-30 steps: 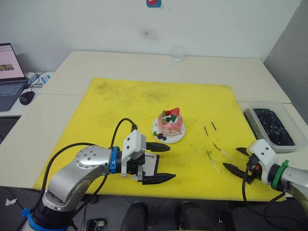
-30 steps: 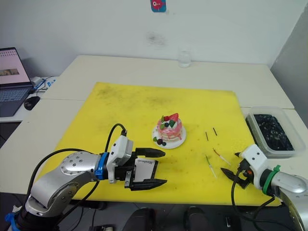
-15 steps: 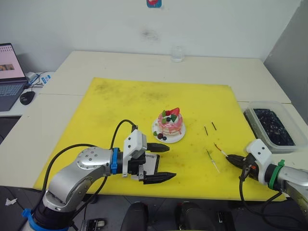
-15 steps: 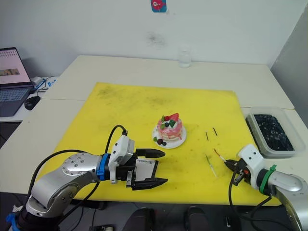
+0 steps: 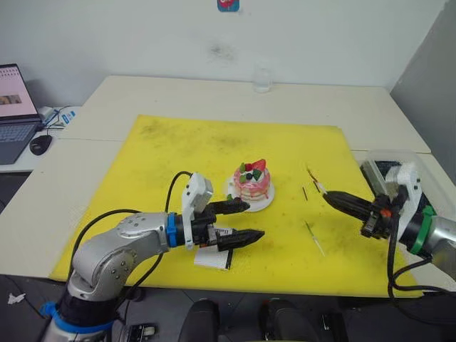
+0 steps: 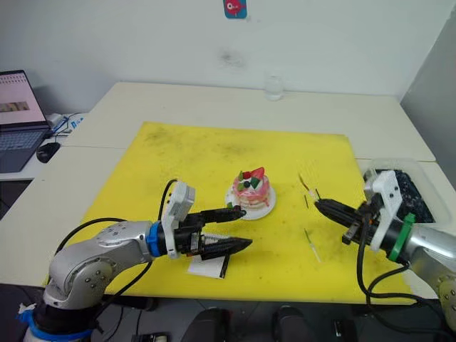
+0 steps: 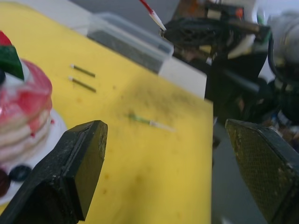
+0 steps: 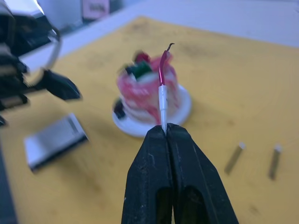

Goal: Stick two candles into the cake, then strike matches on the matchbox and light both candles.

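Right gripper (image 8: pixel 166 133) is clamped on a candle (image 8: pixel 162 91), held above the mat, with the cake (image 5: pixel 254 182) beyond its tip. Left gripper (image 5: pixel 246 221) gapes wide, the matchbox (image 5: pixel 216 255) lying just below it. Two matches (image 8: pixel 256 161) lie beside the right gripper.

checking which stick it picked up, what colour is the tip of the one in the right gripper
Red tip on a white stem; the candle in the right gripper shows best in the right wrist view.
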